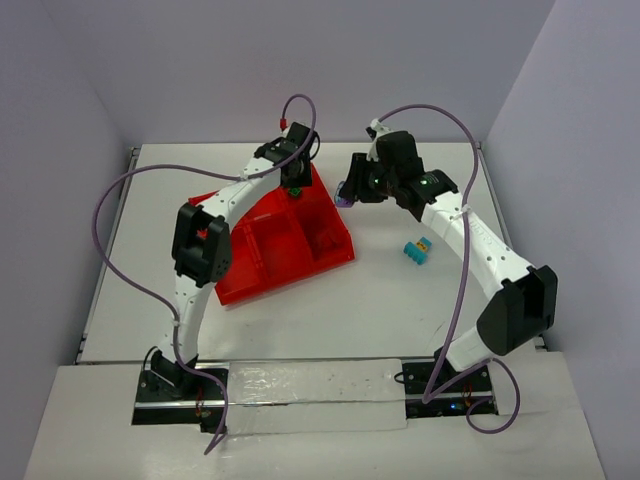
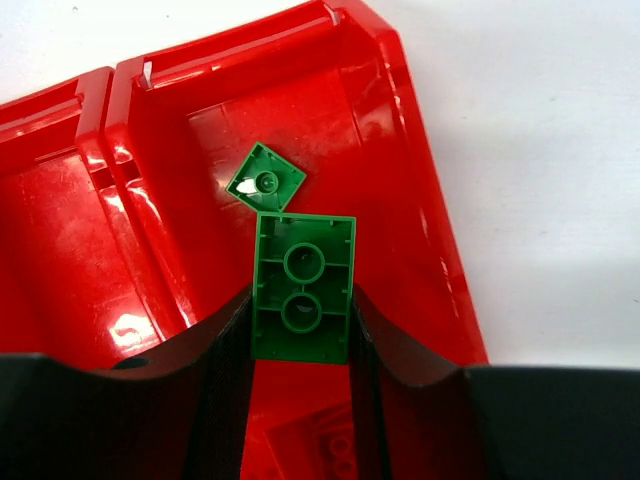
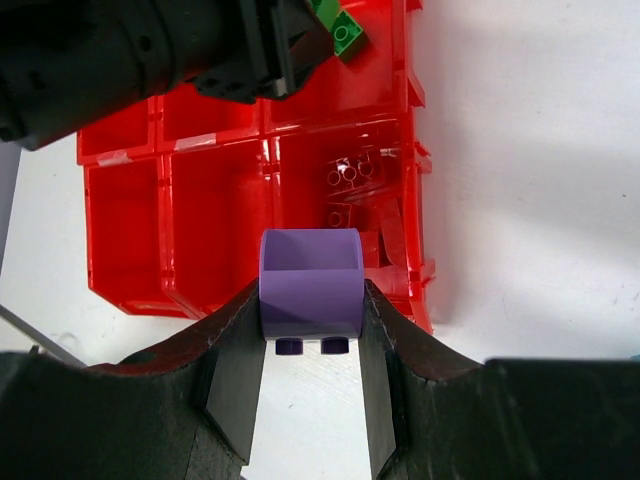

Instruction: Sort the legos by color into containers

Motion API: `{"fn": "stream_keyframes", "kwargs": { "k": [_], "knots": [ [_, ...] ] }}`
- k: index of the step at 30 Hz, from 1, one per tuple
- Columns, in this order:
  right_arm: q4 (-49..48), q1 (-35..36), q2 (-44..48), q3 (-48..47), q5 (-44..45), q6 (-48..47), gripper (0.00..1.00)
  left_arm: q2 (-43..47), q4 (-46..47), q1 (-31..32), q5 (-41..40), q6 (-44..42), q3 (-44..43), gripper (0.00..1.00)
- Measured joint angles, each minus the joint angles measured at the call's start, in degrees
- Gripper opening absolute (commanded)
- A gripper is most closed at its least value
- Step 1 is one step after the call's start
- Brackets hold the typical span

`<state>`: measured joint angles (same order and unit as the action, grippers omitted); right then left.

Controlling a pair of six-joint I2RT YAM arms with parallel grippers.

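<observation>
Left gripper (image 2: 302, 322) clamps green 2x3 brick (image 2: 302, 285) above red tray (image 2: 425, 215) corner compartment (image 2: 330, 125); small green brick (image 2: 266, 182) lies inside. Right gripper (image 3: 312, 305) pinches purple brick (image 3: 311, 280) at tray edge. Blue-yellow bricks (image 1: 418, 250) on table (image 1: 300, 325), together.

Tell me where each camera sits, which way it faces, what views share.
Top external: overhead from behind; looks down on table, red tray, left arm, right arm.
Left wrist: looks down past left gripper, holding a green brick, into a tray corner.
Right wrist: looks past right gripper, holding a purple brick, across the tray.
Shared: tray in all; right wrist also shows left gripper.
</observation>
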<state>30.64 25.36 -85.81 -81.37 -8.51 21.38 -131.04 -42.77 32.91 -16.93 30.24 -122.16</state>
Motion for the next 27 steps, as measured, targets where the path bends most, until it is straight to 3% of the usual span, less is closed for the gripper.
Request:
{"fn": "stream_keyframes", "kwargs": {
  "k": [11, 12, 14, 16, 20, 27],
  "knots": [
    [0.8, 0.0, -2.7, -0.7, -1.5, -0.7, 0.0, -3.7, 0.1, 0.0, -2.4, -1.0, -1.5, 0.03],
    [0.8, 0.0, -2.7, -0.8, -1.6, -0.8, 0.0, -4.1, 0.1, 0.0, -2.4, -1.0, -2.1, 0.15],
    [0.8, 0.0, -2.8, -1.0, -1.8, -0.9, 0.0, -5.1, 0.1, 0.0, -2.4, -1.3, -3.1, 0.5],
    [0.9, 0.0, -2.9, -1.2, -1.9, -0.9, 0.0, -5.8, 0.1, 0.0, -2.4, -1.7, -3.6, 0.66],
    [1.1, 0.0, -3.3, -1.7, -2.1, -1.1, 0.0, -6.2, 0.1, 0.0, -2.3, -2.4, -4.1, 0.83],
    [1.3, 0.0, -3.5, -2.0, -2.5, -1.3, 0.0, -6.2, 0.2, 0.0, -2.3, -3.6, -5.6, 0.85]
  ]
}}
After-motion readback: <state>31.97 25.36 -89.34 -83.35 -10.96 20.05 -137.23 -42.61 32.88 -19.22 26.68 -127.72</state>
